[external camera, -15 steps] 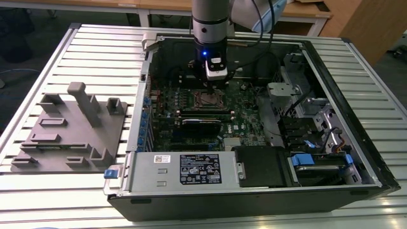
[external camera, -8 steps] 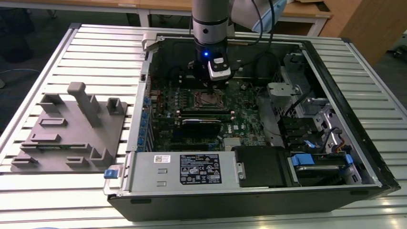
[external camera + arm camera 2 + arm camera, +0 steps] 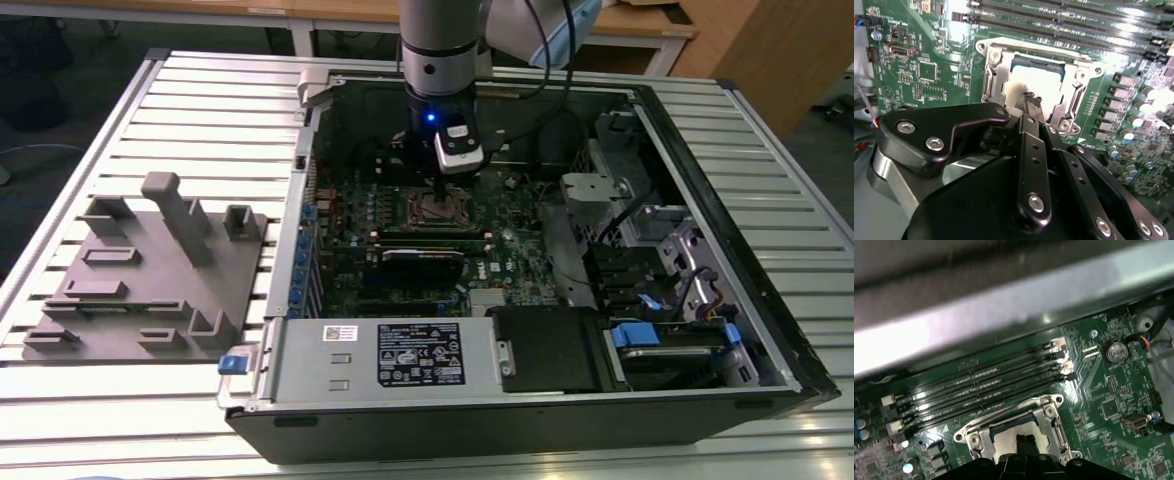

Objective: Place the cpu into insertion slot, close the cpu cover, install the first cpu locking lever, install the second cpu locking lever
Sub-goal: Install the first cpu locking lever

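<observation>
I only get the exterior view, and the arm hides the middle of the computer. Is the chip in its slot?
Observer: Yes. In the second wrist view the cpu lies flat in the insertion slot, with its silver top showing.
Operator: Is the cover down?
Observer: It looks so. The cpu cover lies as a metal frame around the chip, and the chip shows through its window.
Operator: What are the fingers doing?
Observer: In the first wrist view the gripper has its fingertips pressed together, right over the chip's top.
</observation>
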Robot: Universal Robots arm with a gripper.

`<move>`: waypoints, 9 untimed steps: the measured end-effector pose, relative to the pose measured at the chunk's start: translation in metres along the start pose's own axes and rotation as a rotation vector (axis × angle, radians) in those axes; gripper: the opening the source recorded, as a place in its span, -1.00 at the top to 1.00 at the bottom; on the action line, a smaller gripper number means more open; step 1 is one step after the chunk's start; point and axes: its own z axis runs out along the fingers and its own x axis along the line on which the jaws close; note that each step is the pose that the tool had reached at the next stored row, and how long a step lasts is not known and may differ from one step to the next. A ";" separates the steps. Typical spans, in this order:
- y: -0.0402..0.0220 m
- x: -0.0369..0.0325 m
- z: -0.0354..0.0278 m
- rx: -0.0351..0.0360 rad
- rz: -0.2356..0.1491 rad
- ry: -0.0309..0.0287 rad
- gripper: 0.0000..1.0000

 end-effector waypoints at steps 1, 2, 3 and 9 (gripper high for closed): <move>-0.0013 0.0001 0.0000 0.0002 -0.001 -0.0001 0.80; -0.0026 0.0002 0.0000 0.0004 -0.001 -0.0002 0.80; -0.0036 0.0004 -0.0001 0.0011 -0.002 -0.0005 0.80; -0.0043 0.0003 0.0000 0.0009 -0.009 -0.0006 0.80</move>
